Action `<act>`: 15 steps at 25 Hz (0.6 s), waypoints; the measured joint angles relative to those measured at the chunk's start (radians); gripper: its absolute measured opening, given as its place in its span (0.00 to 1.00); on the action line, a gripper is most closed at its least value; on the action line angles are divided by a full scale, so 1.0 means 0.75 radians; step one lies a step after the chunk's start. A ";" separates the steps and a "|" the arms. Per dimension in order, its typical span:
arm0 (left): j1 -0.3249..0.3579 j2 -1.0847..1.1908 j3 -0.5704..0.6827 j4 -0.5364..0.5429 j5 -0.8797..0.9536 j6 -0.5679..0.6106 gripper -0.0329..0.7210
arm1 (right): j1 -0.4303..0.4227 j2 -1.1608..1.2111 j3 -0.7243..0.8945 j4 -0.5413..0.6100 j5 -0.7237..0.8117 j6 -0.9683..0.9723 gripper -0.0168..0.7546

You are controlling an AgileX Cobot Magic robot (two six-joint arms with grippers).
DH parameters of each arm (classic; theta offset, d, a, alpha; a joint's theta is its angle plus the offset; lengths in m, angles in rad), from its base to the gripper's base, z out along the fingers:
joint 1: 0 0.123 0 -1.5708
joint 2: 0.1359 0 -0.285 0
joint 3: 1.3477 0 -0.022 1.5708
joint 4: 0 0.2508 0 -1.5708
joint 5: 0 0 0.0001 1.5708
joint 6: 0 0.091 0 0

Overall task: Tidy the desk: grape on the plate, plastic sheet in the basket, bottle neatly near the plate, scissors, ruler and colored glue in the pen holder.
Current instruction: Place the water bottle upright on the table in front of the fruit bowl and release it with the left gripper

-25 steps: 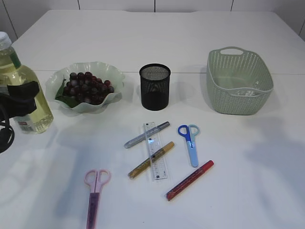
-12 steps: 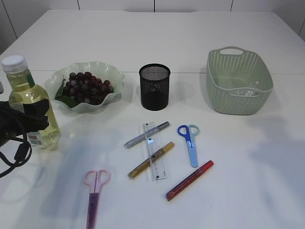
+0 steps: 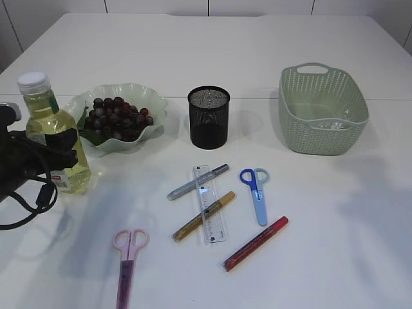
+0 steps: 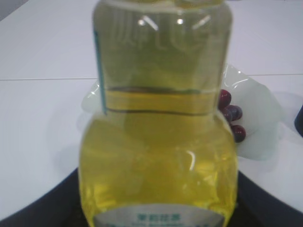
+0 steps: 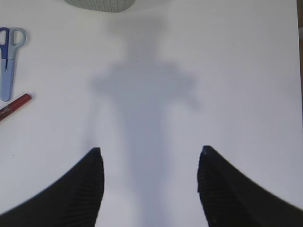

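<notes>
Bottle (image 3: 55, 135) of yellow liquid is standing upright, white cap uppermost, on the white surface (image 3: 335, 212) just left of the plate (image 3: 151, 106) of grapes (image 3: 116, 119); white panels are closing off the room behind. The left tool (image 3: 61, 149) is clamping around the bottle's mid-body (its base appears to be touching the surface). The right tool (image 5: 149, 187) is hanging with jaws apart over bare surface, well to the right of the blue scissors (image 5: 8, 59).

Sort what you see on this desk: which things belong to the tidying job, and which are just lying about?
Job: bottle, grapes, plate, pen holder, basket, blue scissors, pink scissors, ruler, three glue pens.
Lying about: nothing visible.
</notes>
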 joint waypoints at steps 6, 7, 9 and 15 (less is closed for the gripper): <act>0.000 0.019 -0.009 0.000 0.000 0.000 0.63 | 0.000 0.000 0.000 -0.002 0.000 0.000 0.66; 0.000 0.019 -0.009 0.000 0.000 0.000 0.63 | 0.000 0.000 0.000 -0.002 0.000 0.000 0.66; 0.000 0.024 -0.013 0.001 0.000 0.000 0.63 | 0.000 0.000 0.000 -0.003 0.000 0.000 0.66; 0.000 0.083 -0.050 0.028 -0.021 0.000 0.63 | 0.000 0.000 0.000 -0.003 0.000 0.000 0.66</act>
